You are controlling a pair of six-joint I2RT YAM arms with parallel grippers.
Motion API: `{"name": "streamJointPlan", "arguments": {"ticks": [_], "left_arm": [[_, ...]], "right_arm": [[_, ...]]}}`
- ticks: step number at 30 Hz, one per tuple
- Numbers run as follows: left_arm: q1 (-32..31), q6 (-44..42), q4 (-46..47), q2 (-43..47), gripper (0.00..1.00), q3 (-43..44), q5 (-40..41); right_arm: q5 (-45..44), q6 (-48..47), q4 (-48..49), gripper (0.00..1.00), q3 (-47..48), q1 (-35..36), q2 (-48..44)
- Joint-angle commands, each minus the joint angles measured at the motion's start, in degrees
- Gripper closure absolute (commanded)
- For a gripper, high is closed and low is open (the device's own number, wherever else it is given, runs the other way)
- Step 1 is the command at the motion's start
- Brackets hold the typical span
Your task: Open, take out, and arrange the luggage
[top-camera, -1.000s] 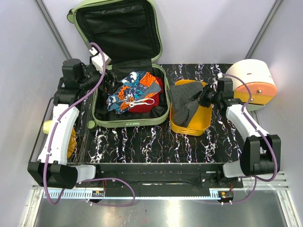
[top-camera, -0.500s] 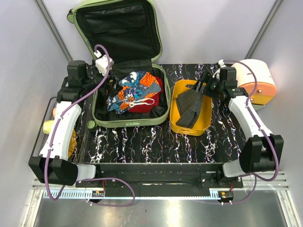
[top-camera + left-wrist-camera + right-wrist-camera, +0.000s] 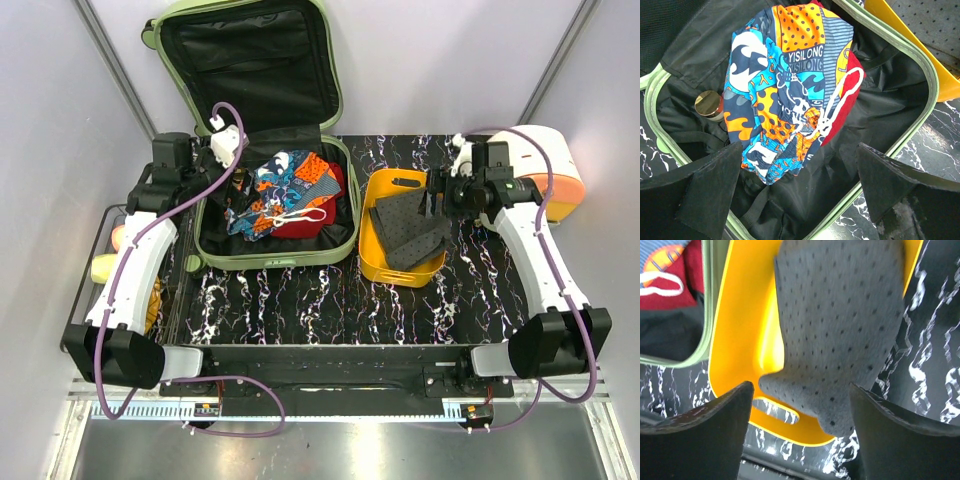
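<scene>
Right now your left pincer hangs spread wide and empty over the open base of the luggage, with nothing between the jaws. Directly below that gap lies a bundle of patterned swim shorts, its white drawstring looped on top and a red garment tucked under its far side. That wide spread suits the job, I'd judge: the bundle is soft and broad, so a full opening lets you drop around a fold, not poke at it. A small gold-capped bottle sits just beside the shorts against the black lining; mind it doesn't get dragged along.

Your right pincer is likewise splayed open and carrying nothing, poised above the yellow tray. A grey dotted cloth lies in that tray, one end lapping over its rim. The tray is just beside the suitcase's right wall, which looks deliberate: a short carry from case to tray.

The luggage itself is at the back left of the marbled table, lid propped upright against the rear wall, so the opening step reads as done. Taking out appears under way, with the shorts, red garment and bottle yet to come out.
</scene>
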State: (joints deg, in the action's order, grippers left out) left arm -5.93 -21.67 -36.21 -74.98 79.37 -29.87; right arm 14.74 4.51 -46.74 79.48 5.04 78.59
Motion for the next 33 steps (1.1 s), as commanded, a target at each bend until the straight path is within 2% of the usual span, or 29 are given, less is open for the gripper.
{"name": "streamJointPlan", "arguments": {"ticks": [1, 4, 9, 14, 20, 24, 26, 28, 31, 33], "left_arm": [[-0.39, -0.48, 1.14, 0.19, 0.01, -0.27, 0.43], [-0.57, -0.30, 1.05, 0.10, 0.01, -0.53, 0.42], [-0.74, 0.05, 1.14, -0.52, 0.01, -0.80, 0.69], [-0.75, 0.31, 2.19, -0.61, 0.01, -1.41, 1.39], [-2.14, -1.44, 1.84, -2.45, 0.01, -1.50, 4.90], [-2.77, -5.30, -1.04, -6.31, 0.02, 0.42, 7.19], [-3.20, -7.23, -3.25, -10.17, 0.05, 2.27, 7.28], [-3.91, -10.75, -5.89, -14.03, 0.06, 4.38, 7.63], [-5.14, -14.53, -7.30, -17.90, 0.03, 5.62, 9.12], [-5.40, -16.81, -4.77, -18.80, 0.02, 4.14, 10.09]], "right_arm": [[3.10, -1.97, -7.75, 0.22, -3.80, 0.06, 0.69], [6.44, -1.97, -7.58, 0.32, -6.44, 0.32, 2.70], [5.65, -0.83, -4.94, 0.35, -5.57, 1.29, 10.08], [2.05, -0.21, -1.26, 0.39, -4.60, 5.41, 17.21], [4.15, 4.00, 5.32, 0.39, -3.02, 8.32, 22.83], [8.63, 5.24, 9.64, 0.35, -1.53, 9.46, 21.18], [11.09, 4.89, 11.40, 0.33, -0.13, 9.38, 19.07], [12.67, 4.28, 14.03, 0.27, 0.41, 9.46, 15.38], [14.16, 2.52, 16.76, 0.19, 1.02, 9.46, 10.63], [14.35, 1.38, 18.00, 0.17, 1.20, 9.46, 8.44]]}}
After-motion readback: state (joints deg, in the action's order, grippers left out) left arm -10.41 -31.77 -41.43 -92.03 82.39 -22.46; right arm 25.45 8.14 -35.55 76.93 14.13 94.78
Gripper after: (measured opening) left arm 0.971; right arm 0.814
